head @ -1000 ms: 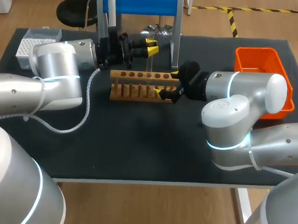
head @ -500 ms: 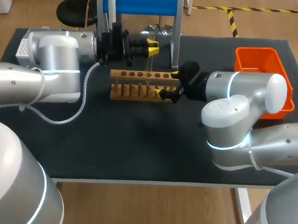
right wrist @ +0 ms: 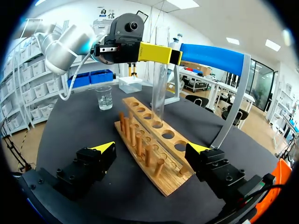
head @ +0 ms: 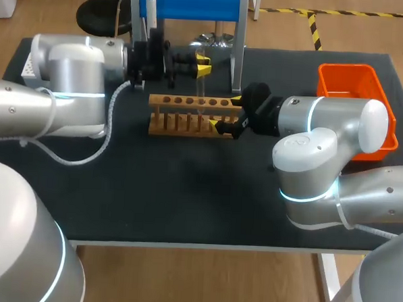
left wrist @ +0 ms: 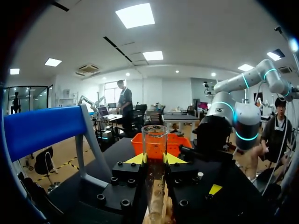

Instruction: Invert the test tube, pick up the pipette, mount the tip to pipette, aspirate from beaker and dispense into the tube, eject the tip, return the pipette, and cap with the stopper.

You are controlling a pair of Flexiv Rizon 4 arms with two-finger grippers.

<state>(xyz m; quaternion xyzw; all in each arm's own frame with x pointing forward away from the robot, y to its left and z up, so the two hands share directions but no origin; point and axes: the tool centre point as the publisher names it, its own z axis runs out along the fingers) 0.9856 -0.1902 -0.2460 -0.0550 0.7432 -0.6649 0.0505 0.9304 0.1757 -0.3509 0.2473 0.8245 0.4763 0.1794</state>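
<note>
Pinching the test tube (left wrist: 154, 140) upright in the left gripper (head: 203, 64) over a hole in the rack (head: 183, 116), right gripper (head: 225, 112) spread wide around the rack's end; risking glass clipping the hole's rim if misaligned.

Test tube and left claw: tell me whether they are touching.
Touching. The left wrist view shows the left claw with both yellow fingertips pressed against opposite sides of the test tube.
</note>
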